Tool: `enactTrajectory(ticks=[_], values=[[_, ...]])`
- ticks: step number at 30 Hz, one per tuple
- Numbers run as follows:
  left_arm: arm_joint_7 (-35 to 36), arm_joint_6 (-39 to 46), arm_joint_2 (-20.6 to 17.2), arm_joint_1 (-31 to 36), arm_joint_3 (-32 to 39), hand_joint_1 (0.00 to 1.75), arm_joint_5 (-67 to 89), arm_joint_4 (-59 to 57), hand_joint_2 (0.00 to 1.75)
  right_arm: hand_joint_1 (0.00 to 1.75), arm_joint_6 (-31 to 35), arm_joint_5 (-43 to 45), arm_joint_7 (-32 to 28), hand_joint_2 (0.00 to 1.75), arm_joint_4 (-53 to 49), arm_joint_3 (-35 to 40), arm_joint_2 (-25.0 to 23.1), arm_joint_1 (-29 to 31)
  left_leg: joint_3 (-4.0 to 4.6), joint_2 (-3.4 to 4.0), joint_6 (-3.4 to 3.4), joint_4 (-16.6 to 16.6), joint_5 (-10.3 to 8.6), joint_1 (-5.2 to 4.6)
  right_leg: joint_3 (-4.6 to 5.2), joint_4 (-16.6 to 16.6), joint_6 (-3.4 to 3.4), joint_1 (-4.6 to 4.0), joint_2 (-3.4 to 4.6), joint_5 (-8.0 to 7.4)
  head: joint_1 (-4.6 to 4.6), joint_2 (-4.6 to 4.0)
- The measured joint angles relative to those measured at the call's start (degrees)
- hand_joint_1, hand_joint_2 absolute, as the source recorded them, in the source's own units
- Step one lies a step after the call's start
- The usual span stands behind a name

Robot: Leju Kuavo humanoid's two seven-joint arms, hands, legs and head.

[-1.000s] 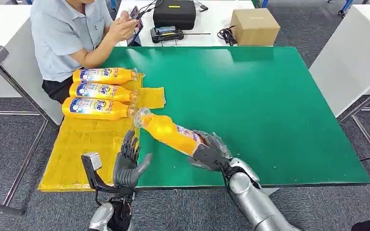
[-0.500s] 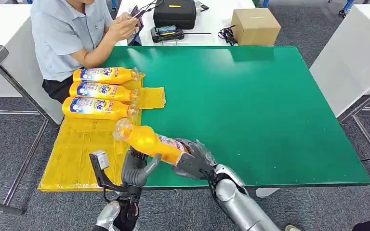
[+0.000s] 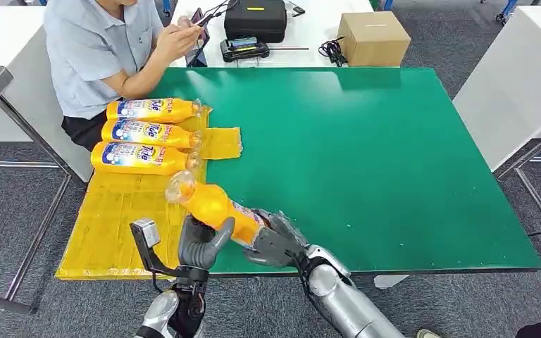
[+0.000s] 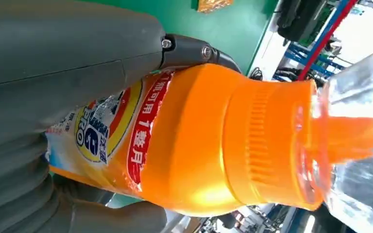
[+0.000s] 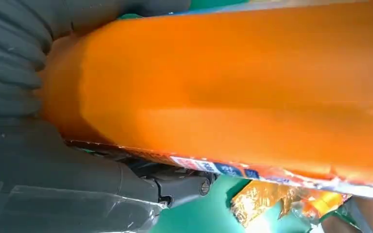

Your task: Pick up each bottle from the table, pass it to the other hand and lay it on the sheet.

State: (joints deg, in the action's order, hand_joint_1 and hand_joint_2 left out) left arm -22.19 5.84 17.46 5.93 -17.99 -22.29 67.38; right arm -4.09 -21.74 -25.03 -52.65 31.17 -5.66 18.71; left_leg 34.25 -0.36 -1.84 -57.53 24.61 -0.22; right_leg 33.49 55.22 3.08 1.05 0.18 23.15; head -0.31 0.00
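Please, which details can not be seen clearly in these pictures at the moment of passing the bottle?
- Head view: the bottle hides the left hand's fingers behind it, so the grip is unclear.
- Right wrist view: the bottle's body covers the sheet.
- Left wrist view: the label text is partly hidden by the index finger.
- Head view: the person's head is cut off by the top edge.

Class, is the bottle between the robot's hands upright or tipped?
Tipped: the bottle slants, cap end raised toward the yellow sheet, base in the right hand, left hand around its shoulder.
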Motion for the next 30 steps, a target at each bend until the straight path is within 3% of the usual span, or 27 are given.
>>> enactTrajectory(ticks=[1, 2, 3, 6, 7, 15, 25, 30], values=[[-0.22, 0.00, -0.20, 0.26, -0.18, 1.75, 0.02, -0.17, 1.75, 0.54, -0.46, 0.83, 0.00, 1.75, 0.09, 0.00, -0.11, 0.00, 0.00, -0.01, 0.00, 0.00, 0.00, 0.00, 0.00, 0.00, 0.00, 0.00, 0.00, 0.00, 0.00, 0.00], [-0.46, 0.00, -0.31, 0.41, -0.31, 1.75, 0.02, -0.37, 1.75, 0.54, -1.28, 2.02, -0.02, 1.75, 0.13, 0.00, -0.20, 0.00, 0.00, -0.01, 0.00, 0.00, 0.00, 0.00, 0.00, 0.00, 0.00, 0.00, 0.00, 0.00, 0.02, 0.00], [-0.74, 0.11, -0.35, 0.46, -0.42, 1.75, 0.02, -0.52, 1.75, 0.00, -1.96, 2.94, -0.13, 1.75, 0.13, -0.02, -0.24, 0.00, 0.00, 0.00, 0.00, 0.00, 0.00, 0.00, 0.00, 0.00, 0.00, 0.00, 0.00, 0.00, 0.00, 0.00], [-1.07, 1.05, -0.35, 0.52, -0.92, 1.75, 0.74, -0.81, 1.75, 0.00, -2.62, 3.93, -0.11, 1.75, 0.13, -0.02, -0.26, -0.03, 0.02, -0.01, 0.00, 0.00, 0.00, -0.01, 0.01, 0.00, 0.00, 0.01, 0.00, 0.00, 0.00, 0.00], [-1.07, 1.31, -0.35, 0.52, -1.12, 1.75, 0.96, -0.83, 1.75, 0.00, -2.60, 3.97, -0.11, 0.00, 0.13, 0.00, -0.31, -0.02, 0.03, -0.01, 0.00, 0.00, 0.00, -0.01, 0.02, 0.00, 0.00, 0.01, 0.00, 0.00, 0.02, 0.00], [-3.02, 8.67, -0.72, 0.58, -2.43, 1.75, 9.85, -0.83, 1.75, 0.00, -0.63, 5.02, 0.61, 0.00, -0.11, -0.07, -0.50, -0.38, 0.02, 0.01, 0.00, 0.00, 0.00, -0.01, 0.04, 0.00, 0.00, 0.00, 0.00, 0.00, 0.02, 0.00], [-4.17, 24.07, -3.41, 0.76, -3.76, 1.75, 40.01, 6.10, 1.75, 0.00, 1.68, 3.91, 0.50, 0.00, -1.90, -2.32, -0.28, -3.36, 0.05, 0.01, 0.00, 0.00, 0.00, 0.00, 0.05, 0.00, 0.00, 0.00, 0.00, 0.00, 0.02, 0.00], [2.87, 33.44, -5.94, 1.53, -3.63, 1.75, 67.18, 9.40, 1.75, 0.00, 2.03, 2.49, -0.33, 0.00, -2.45, -2.71, -0.28, -3.85, 0.04, 0.00, 0.00, 0.00, 0.00, 0.00, 0.04, 0.00, 0.00, 0.00, 0.00, 0.00, 0.02, 0.00]])
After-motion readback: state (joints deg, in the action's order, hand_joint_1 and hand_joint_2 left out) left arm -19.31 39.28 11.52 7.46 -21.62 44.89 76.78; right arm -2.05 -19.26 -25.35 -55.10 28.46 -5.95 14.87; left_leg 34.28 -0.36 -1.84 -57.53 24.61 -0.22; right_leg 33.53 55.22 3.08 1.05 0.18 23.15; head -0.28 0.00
